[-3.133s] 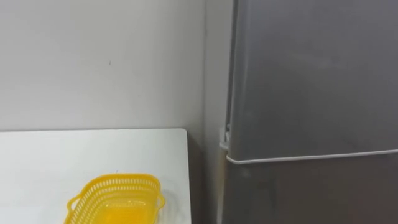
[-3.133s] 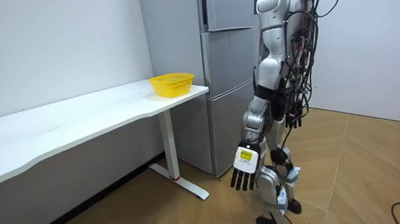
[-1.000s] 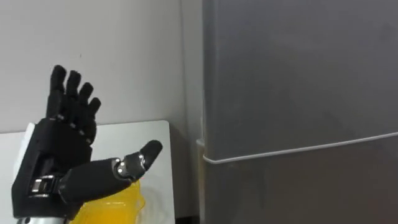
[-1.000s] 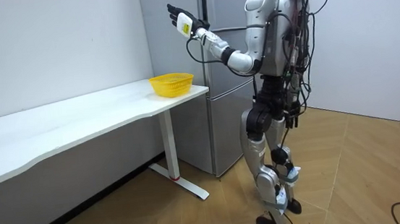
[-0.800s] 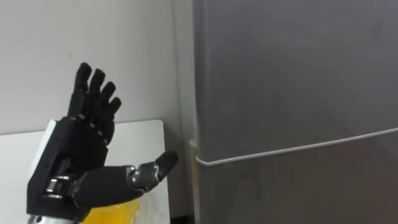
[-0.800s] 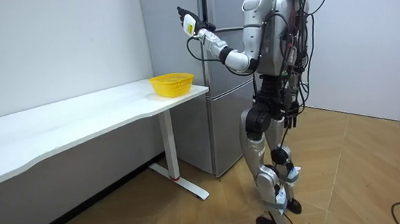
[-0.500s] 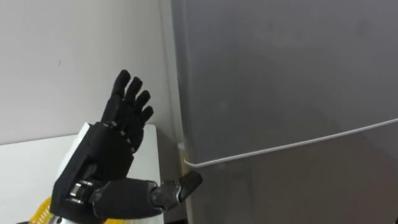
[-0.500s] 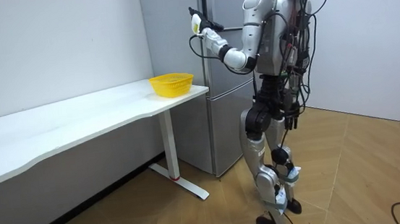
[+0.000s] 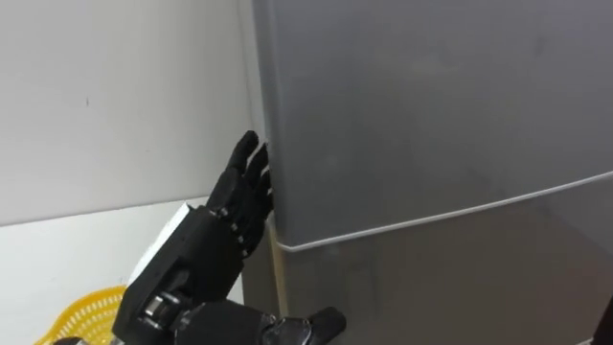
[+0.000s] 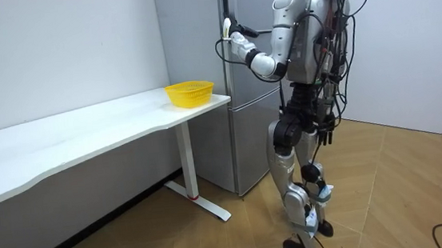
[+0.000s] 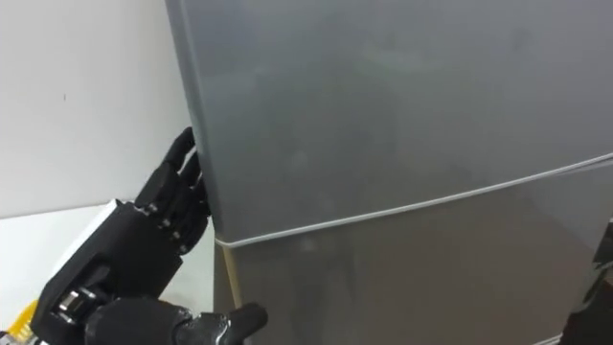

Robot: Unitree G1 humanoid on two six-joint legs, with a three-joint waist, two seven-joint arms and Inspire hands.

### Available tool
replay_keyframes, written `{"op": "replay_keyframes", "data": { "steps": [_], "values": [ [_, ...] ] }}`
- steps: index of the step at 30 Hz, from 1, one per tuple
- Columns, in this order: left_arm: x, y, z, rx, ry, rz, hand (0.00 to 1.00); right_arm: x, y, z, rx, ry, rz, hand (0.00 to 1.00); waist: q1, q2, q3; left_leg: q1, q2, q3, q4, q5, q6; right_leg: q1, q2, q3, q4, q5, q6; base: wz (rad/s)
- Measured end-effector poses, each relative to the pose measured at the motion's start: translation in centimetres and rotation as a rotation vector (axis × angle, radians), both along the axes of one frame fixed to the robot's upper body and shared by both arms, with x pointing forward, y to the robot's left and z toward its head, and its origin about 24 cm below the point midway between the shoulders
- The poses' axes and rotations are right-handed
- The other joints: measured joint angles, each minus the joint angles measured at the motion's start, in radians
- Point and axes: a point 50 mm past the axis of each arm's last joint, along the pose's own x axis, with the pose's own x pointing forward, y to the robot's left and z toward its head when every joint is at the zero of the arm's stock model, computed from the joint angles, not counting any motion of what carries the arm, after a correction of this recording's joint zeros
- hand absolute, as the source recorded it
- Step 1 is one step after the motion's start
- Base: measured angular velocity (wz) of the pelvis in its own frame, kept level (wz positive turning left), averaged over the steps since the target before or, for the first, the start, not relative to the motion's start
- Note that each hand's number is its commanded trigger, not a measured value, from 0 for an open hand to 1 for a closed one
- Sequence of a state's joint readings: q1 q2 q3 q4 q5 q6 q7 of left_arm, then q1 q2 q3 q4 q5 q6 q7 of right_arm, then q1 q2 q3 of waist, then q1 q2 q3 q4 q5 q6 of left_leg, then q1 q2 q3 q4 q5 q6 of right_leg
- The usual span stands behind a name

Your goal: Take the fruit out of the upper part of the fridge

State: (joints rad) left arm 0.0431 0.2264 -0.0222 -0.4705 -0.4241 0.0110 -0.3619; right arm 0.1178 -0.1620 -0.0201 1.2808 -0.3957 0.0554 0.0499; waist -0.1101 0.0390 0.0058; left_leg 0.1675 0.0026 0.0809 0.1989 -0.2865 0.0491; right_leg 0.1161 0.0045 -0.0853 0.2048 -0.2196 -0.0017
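Note:
The grey fridge [image 9: 431, 105] stands right in front of me, both doors closed, with a pale seam [image 9: 431, 216] between its upper door and lower door [image 9: 460, 278]. My left hand [image 9: 206, 259] is raised at the fridge's left side, open, its straight fingertips [image 9: 251, 158] against the left edge of the upper door. Its thumb [image 9: 306, 326] points across the front of the lower door. The room view has me standing upright before the fridge [image 10: 253, 81] with that hand [image 10: 233, 36] at the door's edge. A dark shape, perhaps my right hand [image 11: 601, 278], edges into the right eye view's lower right.
A yellow mesh basket [image 9: 81, 311] sits on the white table [image 9: 57, 259] to the left of the fridge, near the table's end [image 10: 211, 101]. A plain white wall runs behind the table. Wooden floor lies open behind me.
My left arm has risen from my side and swung right; the hand has moved from over the basket to the upper door's left edge. The eye views have shifted right, closer to the fridge.

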Motion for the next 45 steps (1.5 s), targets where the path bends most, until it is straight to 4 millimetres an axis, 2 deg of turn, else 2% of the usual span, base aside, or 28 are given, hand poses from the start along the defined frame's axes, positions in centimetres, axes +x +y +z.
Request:
{"op": "replay_keyframes", "data": {
  "steps": [2,4,5,14,17,31,32,33,34,35,45],
  "values": [
    [0.0,-0.1,0.0,0.000,0.005,-0.007,0.36,0.0,0.0,0.0,0.006,0.005,-0.001,0.00,0.001,0.001,-0.0009,0.000,0.000,0.000,0.000,0.000,0.000,0.000,0.000,0.000,0.000,0.001,0.000,0.00],
    [0.0,-0.1,0.0,-0.011,0.009,-0.013,0.66,0.0,0.0,0.0,0.012,0.010,0.009,0.00,0.001,0.002,-0.0012,0.000,0.000,0.000,0.000,0.000,0.000,0.000,0.000,0.000,0.000,0.001,0.000,0.00],
    [0.0,-0.1,-0.1,-0.015,0.011,-0.015,1.00,0.0,0.0,0.0,0.012,0.015,0.023,0.00,0.002,0.002,-0.0012,0.000,0.000,0.000,0.000,0.000,0.000,0.000,0.000,0.000,0.000,0.002,0.000,0.00],
    [0.1,0.6,0.2,-0.082,0.021,0.011,1.00,0.3,0.0,0.1,0.010,0.007,0.048,0.00,0.009,0.003,-0.0021,-0.004,0.000,-0.002,0.000,0.000,0.000,-0.002,-0.002,-0.001,0.000,0.002,0.001,0.01],
    [0.1,0.5,0.1,-0.084,0.027,0.002,1.00,0.3,0.1,0.1,0.012,0.004,0.066,0.00,0.025,0.001,-0.0007,-0.008,-0.001,-0.002,0.000,0.000,0.000,-0.004,-0.003,-0.004,0.000,0.003,0.002,0.04],
    [-0.1,-0.4,-0.1,-0.061,0.035,-0.065,1.00,0.4,0.2,0.1,0.014,-0.005,0.077,0.00,0.013,0.006,-0.0018,-0.008,-0.001,-0.003,0.001,0.000,0.000,-0.004,-0.002,0.000,0.000,0.004,0.003,0.00],
    [-0.1,-0.4,-0.1,-0.060,0.035,-0.069,0.97,0.4,0.2,0.1,0.014,-0.005,0.077,0.00,0.012,0.006,-0.0019,-0.008,-0.001,-0.003,0.001,0.000,0.000,-0.005,-0.002,0.000,0.000,0.004,0.003,0.00],
    [-0.1,-0.5,-0.1,-0.058,0.034,-0.072,0.80,0.4,0.2,0.1,0.014,-0.005,0.076,0.00,0.011,0.006,-0.0019,-0.008,-0.001,-0.003,0.001,0.000,0.000,-0.004,-0.002,0.000,0.001,0.004,0.003,0.00],
    [-0.1,-0.5,-0.1,-0.058,0.034,-0.073,0.59,0.3,0.2,0.1,0.013,-0.005,0.076,0.00,0.010,0.006,-0.0018,-0.008,-0.001,-0.003,0.001,0.000,0.000,-0.004,-0.002,0.000,0.001,0.004,0.003,0.00],
    [-0.1,-0.5,-0.1,-0.057,0.034,-0.073,0.00,0.3,0.2,0.1,0.013,-0.004,0.076,0.00,0.010,0.006,-0.0018,-0.007,0.000,-0.003,0.001,0.000,0.000,-0.004,-0.002,0.000,0.001,0.004,0.002,0.00],
    [-0.2,-0.5,-0.1,-0.042,0.025,-0.101,0.00,0.1,0.2,0.1,0.012,0.002,0.072,0.00,0.009,0.004,-0.0011,-0.001,0.000,-0.001,0.001,0.000,0.000,0.003,-0.002,-0.001,0.000,0.004,0.002,0.00]
  ]
}}
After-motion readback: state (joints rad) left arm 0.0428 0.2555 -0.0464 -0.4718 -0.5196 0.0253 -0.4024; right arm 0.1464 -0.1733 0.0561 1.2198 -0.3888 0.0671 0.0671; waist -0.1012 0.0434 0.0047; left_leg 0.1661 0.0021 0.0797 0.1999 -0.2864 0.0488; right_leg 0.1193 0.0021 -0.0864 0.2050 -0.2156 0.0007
